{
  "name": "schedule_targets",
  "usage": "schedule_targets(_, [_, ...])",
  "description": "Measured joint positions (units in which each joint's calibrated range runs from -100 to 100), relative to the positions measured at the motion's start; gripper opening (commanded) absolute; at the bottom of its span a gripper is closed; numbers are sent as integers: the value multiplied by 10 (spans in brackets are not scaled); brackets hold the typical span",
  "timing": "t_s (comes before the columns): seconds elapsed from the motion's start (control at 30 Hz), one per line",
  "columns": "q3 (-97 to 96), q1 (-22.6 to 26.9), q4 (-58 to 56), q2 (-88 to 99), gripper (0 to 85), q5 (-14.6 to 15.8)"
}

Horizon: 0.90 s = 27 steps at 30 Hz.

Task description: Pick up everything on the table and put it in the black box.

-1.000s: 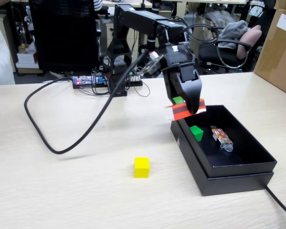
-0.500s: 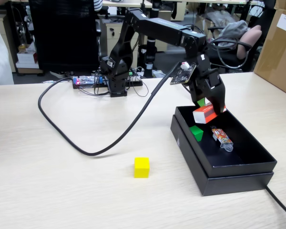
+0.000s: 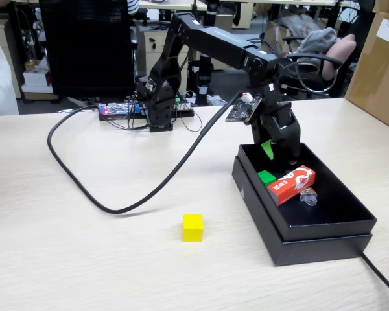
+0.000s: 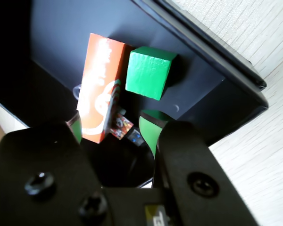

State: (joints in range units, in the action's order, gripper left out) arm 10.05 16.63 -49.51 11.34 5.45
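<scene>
**Operator:** Nearest to me in the fixed view is the yellow cube (image 3: 192,227), alone on the pale wood-grain surface (image 3: 84,259), well apart from everything else and left of the black box (image 3: 324,233).

**Colleague:** And inside the box?

**Operator:** The red-and-white box (image 3: 292,184) lies on the box floor, tilted, with one end propped on the small colourful packet (image 3: 306,196), whose clear end pokes out beneath it. The green cube (image 3: 266,177) sits just beside it, toward the left wall. The wrist view shows the same: red-and-white box (image 4: 99,89) touching the green cube (image 4: 148,71), and a bit of the packet (image 4: 121,127) peeking out under it.

**Colleague:** What about the hand?

**Operator:** The hand (image 3: 277,150) hangs over the far end of the black box, above the items and clear of them. From the wrist view, the hand (image 4: 113,129) is spread apart with nothing between its green-padded fingers (image 4: 150,128); it is released.

**Colleague:** Anything further back?

**Operator:** A thick black cable (image 3: 104,194) loops across the surface from the arm, and a brown cardboard box (image 3: 379,65) stands at the far right edge.
</scene>
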Motion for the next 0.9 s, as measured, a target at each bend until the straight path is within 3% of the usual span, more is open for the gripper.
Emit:
schedule_targets(0.27, [2, -20, 0, 33, 291, 0])
schedule_targets(0.47, [16, -77, 0, 94, 294, 0])
schedule_targets(0.57, [16, -100, 1, 94, 372, 0])
schedule_targets(0.9, [16, -156, 12, 72, 372, 7])
